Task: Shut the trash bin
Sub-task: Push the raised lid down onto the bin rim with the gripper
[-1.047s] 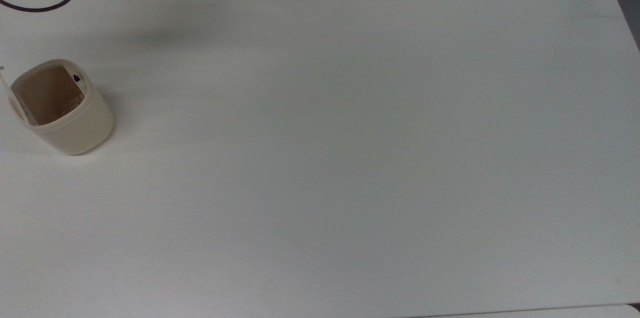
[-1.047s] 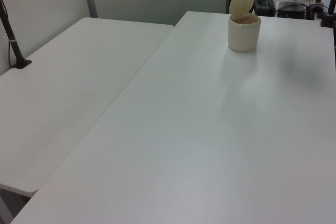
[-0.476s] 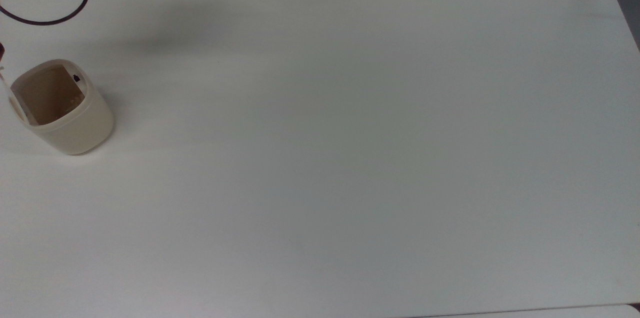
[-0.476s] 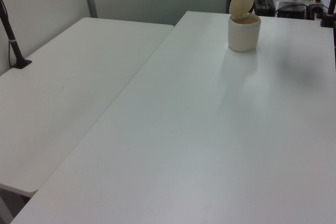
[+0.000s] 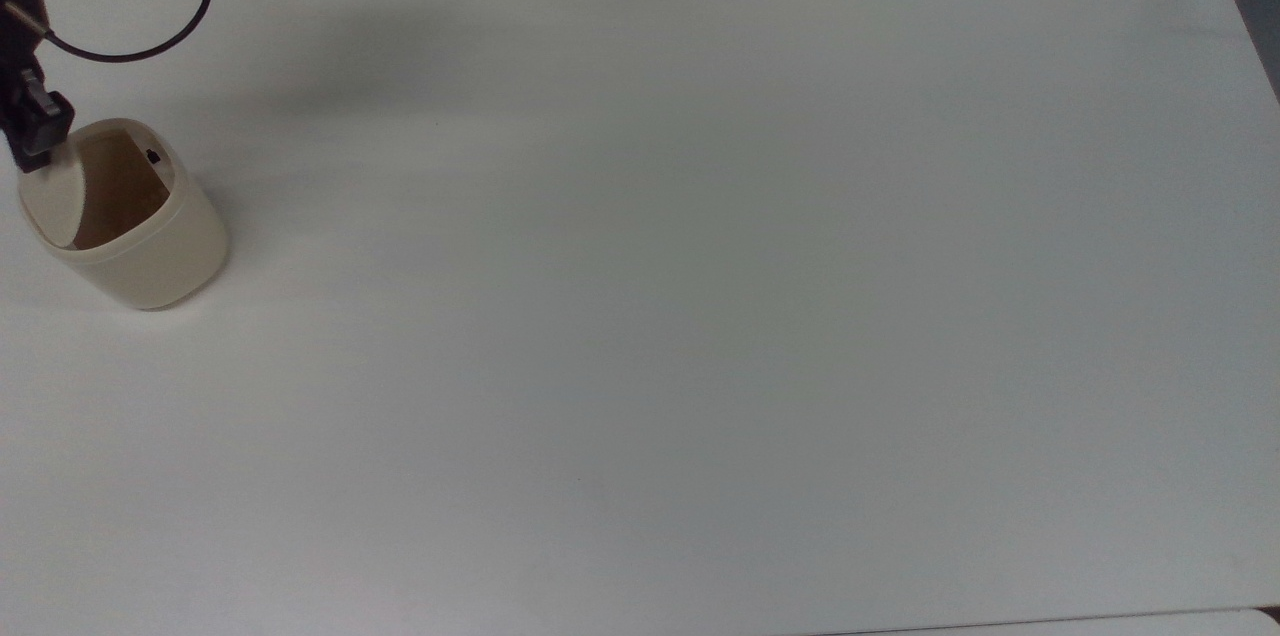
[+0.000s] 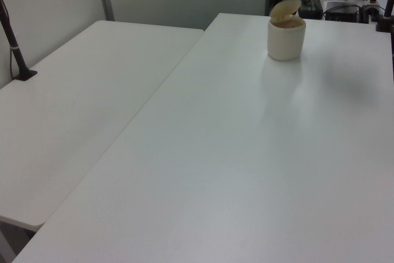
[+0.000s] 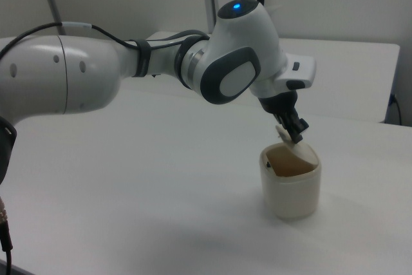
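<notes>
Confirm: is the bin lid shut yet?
No. The lid is tilted partway over the bin, brown interior showing, claw on it.

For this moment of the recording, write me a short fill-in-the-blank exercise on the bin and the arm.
1. The trash bin stands on a white ____.
2. The bin's lid is ____ over the opening, neither upright nor shut.
3. The tool presses on the lid from ____.
4. In the top view, the bin stands near the table's ____ edge.

Missing words: table; tilted; above; left
</notes>
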Motion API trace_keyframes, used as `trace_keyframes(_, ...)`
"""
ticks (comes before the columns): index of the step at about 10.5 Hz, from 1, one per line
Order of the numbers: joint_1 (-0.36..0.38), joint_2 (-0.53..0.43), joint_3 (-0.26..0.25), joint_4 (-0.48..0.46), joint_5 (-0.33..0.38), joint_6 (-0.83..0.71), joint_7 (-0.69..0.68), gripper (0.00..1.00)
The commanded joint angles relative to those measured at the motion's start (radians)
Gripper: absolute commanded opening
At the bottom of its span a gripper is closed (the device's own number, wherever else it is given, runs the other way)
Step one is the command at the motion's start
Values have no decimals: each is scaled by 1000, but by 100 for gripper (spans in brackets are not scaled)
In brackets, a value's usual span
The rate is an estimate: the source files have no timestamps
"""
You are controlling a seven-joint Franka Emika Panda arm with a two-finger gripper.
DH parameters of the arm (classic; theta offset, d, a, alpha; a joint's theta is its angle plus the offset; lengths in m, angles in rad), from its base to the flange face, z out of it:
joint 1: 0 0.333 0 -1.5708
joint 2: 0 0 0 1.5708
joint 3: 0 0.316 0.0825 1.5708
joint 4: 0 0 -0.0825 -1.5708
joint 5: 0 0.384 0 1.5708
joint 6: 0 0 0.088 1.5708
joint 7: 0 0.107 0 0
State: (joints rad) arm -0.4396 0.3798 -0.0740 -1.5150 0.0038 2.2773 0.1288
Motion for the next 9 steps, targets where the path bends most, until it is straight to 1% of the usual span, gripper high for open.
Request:
trace_keyframes(1, 18, -18, 7, -8, 35, -110, -55, 7)
trace_keyframes(5, 41, -4, 7, -53, 28, -105, -61, 7)
trace_keyframes(9, 41, 47, 5, -56, 19, -96, -67, 7)
